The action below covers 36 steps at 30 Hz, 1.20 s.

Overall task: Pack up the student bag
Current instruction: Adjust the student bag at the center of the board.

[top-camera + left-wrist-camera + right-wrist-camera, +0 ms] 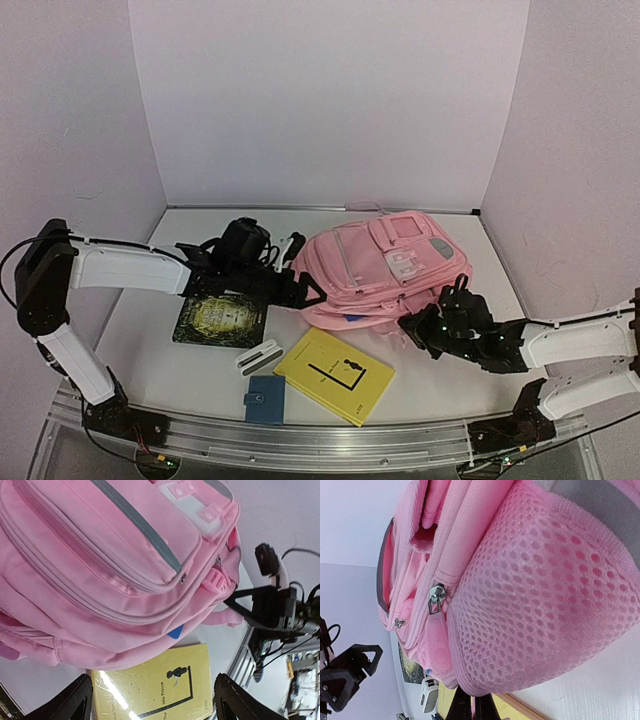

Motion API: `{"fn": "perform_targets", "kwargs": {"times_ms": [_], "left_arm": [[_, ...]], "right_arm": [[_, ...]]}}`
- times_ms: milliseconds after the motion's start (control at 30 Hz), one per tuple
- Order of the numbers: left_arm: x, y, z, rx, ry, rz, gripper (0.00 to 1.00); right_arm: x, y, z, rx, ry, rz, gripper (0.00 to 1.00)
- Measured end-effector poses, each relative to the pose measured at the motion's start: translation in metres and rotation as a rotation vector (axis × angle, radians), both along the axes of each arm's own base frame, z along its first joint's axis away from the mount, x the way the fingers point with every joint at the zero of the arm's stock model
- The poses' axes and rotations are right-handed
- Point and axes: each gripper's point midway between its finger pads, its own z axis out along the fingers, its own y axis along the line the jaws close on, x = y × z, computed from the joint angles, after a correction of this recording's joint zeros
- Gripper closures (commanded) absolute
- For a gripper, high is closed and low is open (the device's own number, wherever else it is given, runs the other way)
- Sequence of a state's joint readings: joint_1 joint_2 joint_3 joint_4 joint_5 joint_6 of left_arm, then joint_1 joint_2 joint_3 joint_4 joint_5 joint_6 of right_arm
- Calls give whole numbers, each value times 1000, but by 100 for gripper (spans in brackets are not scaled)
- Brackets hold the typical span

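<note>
The student bag (385, 268) is a large pink backpack lying front up in the middle of the table. My left gripper (303, 272) is open at the bag's left edge, its jaws wide apart and empty. In the left wrist view the bag (100, 565) fills the frame above the gripper (152, 690). My right gripper (416, 328) is at the bag's near right corner. In the right wrist view its fingers (462, 710) are pinched on the bottom seam under the bag's mesh side pocket (540, 595). A metal zipper pull (436, 597) hangs beside the pocket.
A yellow book (335, 373) lies in front of the bag, partly under its near edge (165, 680). A dark book (220, 320) lies to the left under the left arm. A small white object (258, 357) and a blue wallet (264, 398) lie near the front edge. Walls enclose three sides.
</note>
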<state>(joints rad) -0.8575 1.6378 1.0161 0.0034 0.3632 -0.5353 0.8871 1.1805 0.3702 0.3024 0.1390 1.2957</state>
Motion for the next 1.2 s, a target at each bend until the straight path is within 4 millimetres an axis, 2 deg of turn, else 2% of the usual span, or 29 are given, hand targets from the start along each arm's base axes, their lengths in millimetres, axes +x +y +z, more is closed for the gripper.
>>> {"fn": "perform_targets", "kwargs": {"times_ms": [100,233,333,600,833,867,1033,1200], "left_arm": [[-19,-9,-11,105,-123,-58,14],[-27,-20,-17,244,-336,-103,12],[-12,-27,-23,369,-497,-100,12],[19,-32,-40,580,-691,-110,11],[19,-35,-49,651,-765,-173,12],[19,-35,-49,657,-772,-177,15],[23,-36,-55,699,-814,-193,52],[25,-40,-54,722,-875,-203,81]], "right_arm": [[0,-1,1,-7,-2,1,100],[1,0,4,-9,-7,4,100],[1,1,5,-10,-8,5,100],[0,0,4,-18,-8,9,100],[1,0,7,-23,-16,14,100],[1,0,8,-24,-17,15,100],[1,0,7,-44,-15,22,100],[5,0,16,-120,-32,37,100]]}}
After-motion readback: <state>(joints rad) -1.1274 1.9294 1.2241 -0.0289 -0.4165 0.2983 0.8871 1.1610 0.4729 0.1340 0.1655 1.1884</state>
